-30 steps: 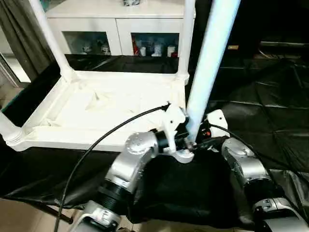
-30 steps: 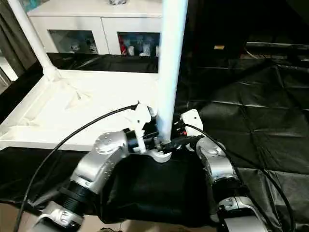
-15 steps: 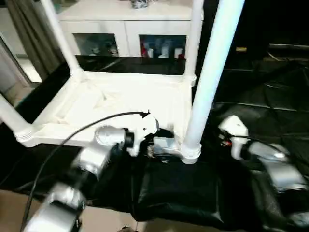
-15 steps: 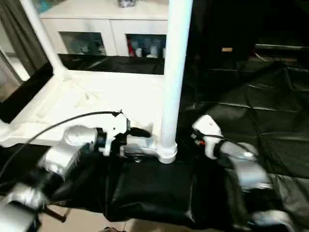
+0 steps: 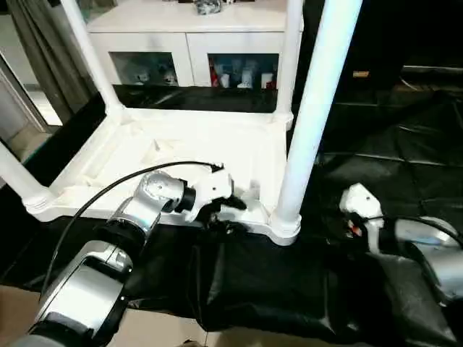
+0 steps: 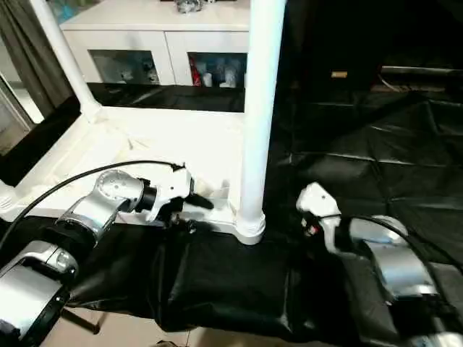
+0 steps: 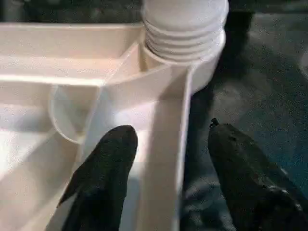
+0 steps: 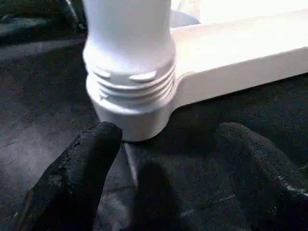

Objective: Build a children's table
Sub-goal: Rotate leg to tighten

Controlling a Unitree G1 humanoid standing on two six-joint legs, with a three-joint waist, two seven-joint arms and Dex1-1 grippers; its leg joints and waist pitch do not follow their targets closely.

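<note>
White children's table [image 5: 181,144] lies upside down on black cloth — four legs upright in corner sockets

Two black fingers [image 8: 72,178] stand spread before the table leg [image 8: 127,38] (threaded into its corner socket [image 8: 130,113]).

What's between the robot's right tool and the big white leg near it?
Just bare black cloth. In the left eye view, the right tool is apart from the leg.
</note>
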